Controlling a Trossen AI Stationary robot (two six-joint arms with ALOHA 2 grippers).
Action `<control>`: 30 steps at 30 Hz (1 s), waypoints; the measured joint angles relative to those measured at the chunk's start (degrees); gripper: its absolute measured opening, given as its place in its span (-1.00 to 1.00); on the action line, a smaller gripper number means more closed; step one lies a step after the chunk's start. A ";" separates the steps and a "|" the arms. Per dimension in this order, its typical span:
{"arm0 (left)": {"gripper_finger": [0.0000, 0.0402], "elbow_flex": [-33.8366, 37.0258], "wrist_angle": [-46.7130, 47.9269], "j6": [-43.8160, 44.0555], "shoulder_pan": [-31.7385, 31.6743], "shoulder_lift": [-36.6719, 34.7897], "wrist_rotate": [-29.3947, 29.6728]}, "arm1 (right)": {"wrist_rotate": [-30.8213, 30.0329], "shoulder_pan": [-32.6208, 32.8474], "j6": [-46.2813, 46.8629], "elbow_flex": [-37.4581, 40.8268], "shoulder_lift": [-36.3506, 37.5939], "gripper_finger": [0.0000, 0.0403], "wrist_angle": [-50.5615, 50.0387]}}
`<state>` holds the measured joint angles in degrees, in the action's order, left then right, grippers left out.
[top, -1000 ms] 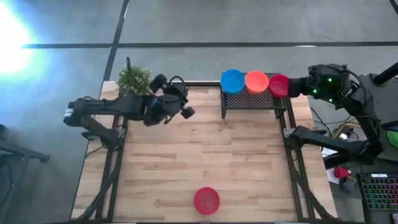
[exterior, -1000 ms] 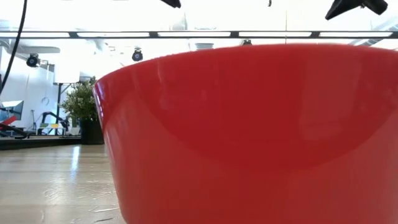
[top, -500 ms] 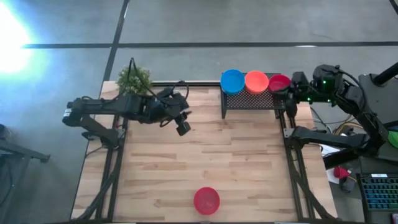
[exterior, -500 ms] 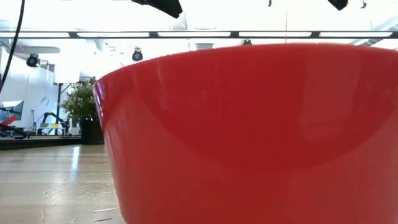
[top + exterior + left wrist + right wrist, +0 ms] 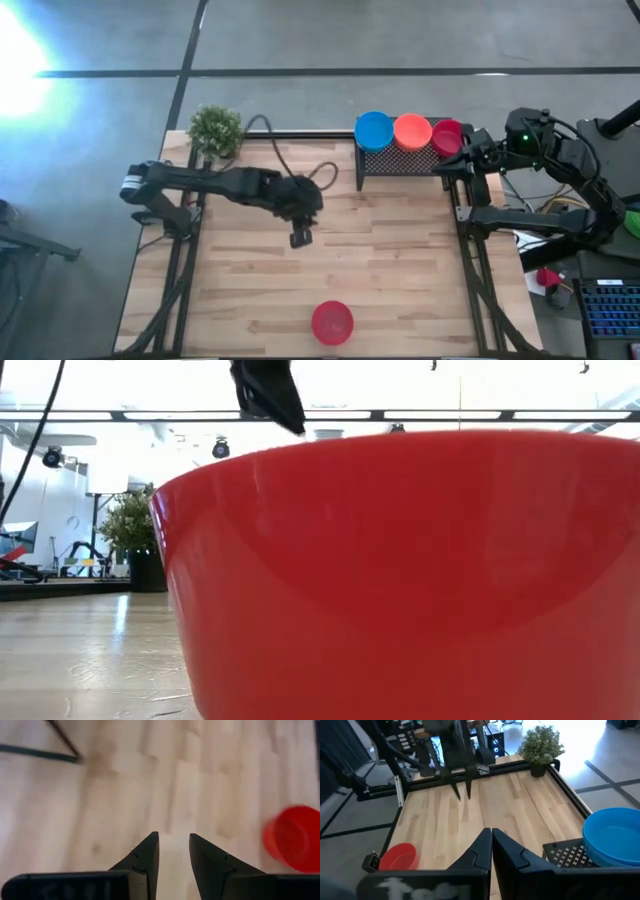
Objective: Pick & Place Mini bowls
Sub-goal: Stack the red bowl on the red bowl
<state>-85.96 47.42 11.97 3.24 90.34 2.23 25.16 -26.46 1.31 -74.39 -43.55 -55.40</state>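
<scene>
overhead, open left gripper (image 5: 299,240) above red bowl (image 5: 332,322)

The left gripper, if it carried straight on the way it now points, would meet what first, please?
Probably the bare wooden table: the left gripper points down at it, open and empty. The red bowl lies off to one side.

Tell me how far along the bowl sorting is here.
Done: blue, orange and red bowls sit on the black rack. In hand: nothing; the left end effector hangs open mid-table. Left: one red bowl at the near edge.
</scene>
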 joint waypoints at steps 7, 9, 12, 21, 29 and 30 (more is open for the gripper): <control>-0.50 1.46 -0.91 -1.45 1.13 4.44 -14.29 | -0.02 -0.02 0.06 0.02 -0.04 -0.95 -1.64; -0.50 2.15 -1.27 -1.45 1.82 5.37 -16.50 | -0.02 -0.02 0.10 0.02 -0.04 -0.95 -1.62; -0.50 3.08 -1.42 -1.47 3.58 6.80 -17.14 | -0.04 -0.02 0.41 0.02 -0.02 -0.95 -1.60; -0.50 3.86 -4.44 2.78 10.17 12.52 -17.78 | 0.40 -0.03 0.26 0.04 -0.04 -0.95 -1.62; -0.50 3.86 -11.86 13.81 13.76 17.84 -17.67 | 3.54 -0.02 -2.78 0.04 0.04 -0.95 -1.74; -0.50 3.86 -12.20 15.53 13.97 18.40 -17.68 | 3.82 -0.02 -3.03 0.04 0.04 -0.95 -1.83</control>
<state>-82.11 35.22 27.50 17.20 108.75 -15.44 28.99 -26.48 -1.73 -74.35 -43.51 -57.23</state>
